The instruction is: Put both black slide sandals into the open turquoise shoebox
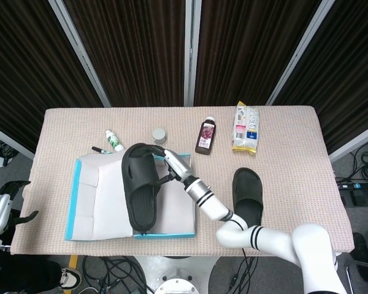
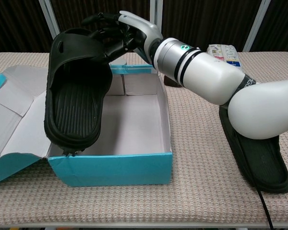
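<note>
The right hand [image 2: 116, 32] gripped the strap of one black sandal [image 2: 76, 98], which hung tilted below it over the open turquoise shoebox [image 2: 110, 167], the other sandal [image 1: 248, 194] lay off to its right on the table [image 1: 288, 159], and the left hand [image 1: 1, 211] hung with fingers apart, holding nothing.

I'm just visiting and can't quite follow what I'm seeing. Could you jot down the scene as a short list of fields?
held sandal: black slide, tilted, heel end down over the box's left side
holder: right hand, fingers curled over its strap
shoebox: turquoise, open, white inside, lid flap lying out to the left
other sandal: flat on the table, right of the box
left hand: off the table's left edge, holding nothing
behind the box: dark bottle, snack packet, small tube
</note>
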Available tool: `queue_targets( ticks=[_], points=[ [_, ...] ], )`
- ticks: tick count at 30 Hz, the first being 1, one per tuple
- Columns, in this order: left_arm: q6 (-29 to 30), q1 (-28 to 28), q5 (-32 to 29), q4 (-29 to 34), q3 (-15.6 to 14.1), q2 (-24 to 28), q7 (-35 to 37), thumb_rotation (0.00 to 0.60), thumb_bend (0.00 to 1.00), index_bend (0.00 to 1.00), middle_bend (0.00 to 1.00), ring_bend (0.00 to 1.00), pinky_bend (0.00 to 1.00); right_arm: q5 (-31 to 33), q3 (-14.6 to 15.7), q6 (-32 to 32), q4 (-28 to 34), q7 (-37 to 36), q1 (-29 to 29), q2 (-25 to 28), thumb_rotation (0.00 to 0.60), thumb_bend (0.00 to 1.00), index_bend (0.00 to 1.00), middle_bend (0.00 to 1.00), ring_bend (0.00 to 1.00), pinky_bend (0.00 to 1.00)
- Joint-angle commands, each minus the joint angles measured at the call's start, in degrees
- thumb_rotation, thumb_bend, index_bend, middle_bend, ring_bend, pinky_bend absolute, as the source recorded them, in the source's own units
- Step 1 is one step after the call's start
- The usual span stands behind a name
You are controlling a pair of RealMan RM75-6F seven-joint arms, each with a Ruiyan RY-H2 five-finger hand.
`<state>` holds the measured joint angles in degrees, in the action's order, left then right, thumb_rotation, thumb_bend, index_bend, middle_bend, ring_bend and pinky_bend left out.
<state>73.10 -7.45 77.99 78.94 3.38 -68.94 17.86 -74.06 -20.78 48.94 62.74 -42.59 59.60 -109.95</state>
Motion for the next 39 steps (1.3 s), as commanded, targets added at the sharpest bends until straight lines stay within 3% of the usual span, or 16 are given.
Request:
queue_targets(
  ticks=[1, 15, 39],
  points=[
    [-0.1, 0.0, 0.0, -0.2, 0.0, 0.1, 0.3, 0.6, 0.17, 0.22, 0.2, 0.13, 0.24, -0.7, 0.4, -1.0, -1.8, -1.5, 0.5, -1.1, 0.6, 0.05, 0.23, 0.51, 0.14, 0.17],
    [-0.8, -0.2, 0.0, -2.0, 0.1, -0.8, 1.7, 0.6, 0.17, 0.22, 0.2, 0.13, 0.24, -2.2, 1.1, -5.7, -6.9, -6.9, 2.0, -2.4, 0.6, 0.05, 0.23, 0.51, 0.14, 0.24],
    [-0.3, 0.2, 0.6, -3.8, -0.1, -1.8, 2.8, 0.6, 0.17, 0.22, 0.2, 0.13, 0.24, -6.5, 5.3, -9.1, -14.2, -15.2, 2.3, -3.7, 0.6, 0.03, 0.23, 0.51, 0.14, 0.28]
  ],
)
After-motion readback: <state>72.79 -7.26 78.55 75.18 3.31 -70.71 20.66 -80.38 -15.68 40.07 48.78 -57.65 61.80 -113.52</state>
